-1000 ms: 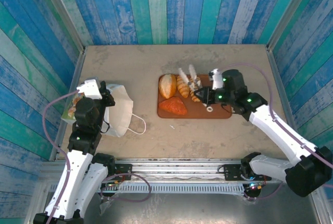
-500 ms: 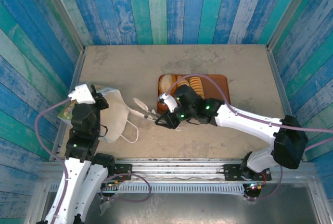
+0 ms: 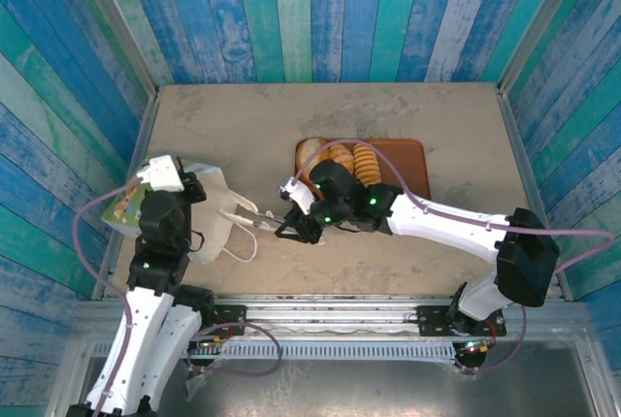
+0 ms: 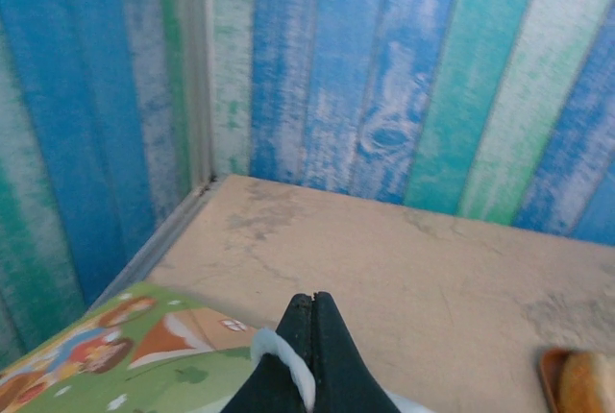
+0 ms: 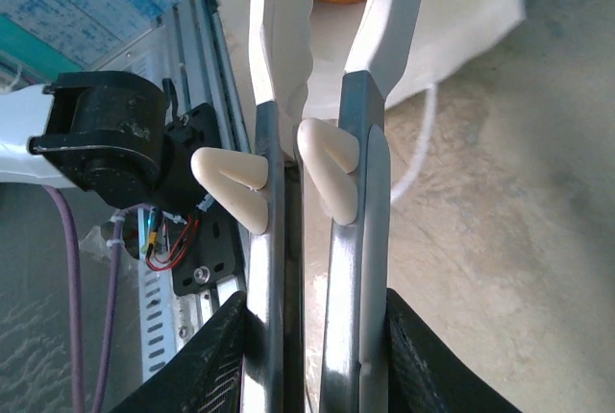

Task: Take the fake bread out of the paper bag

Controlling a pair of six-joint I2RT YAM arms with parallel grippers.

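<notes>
Paper bag (image 3: pixel 218 194) white, crumpled, green-and-yellow printed side.

L arm (image 3: pixel 146 310) & R arm (image 3: pixel 451 225): white plastic shells, black joint blocks w/ green LEDs (image 3: pixel 330 213). Purple cable (image 3: pixel 90 218) loops off each. White cam box (image 3: pixel 160 171) per wrist. L pincer (image 4: pixel 309 312) & R pincer (image 5: pixel 315 336): matte black fingers, tapered. Black bases (image 3: pixel 194 301) bolted on silver alu rail (image 3: pixel 330 316).
</notes>
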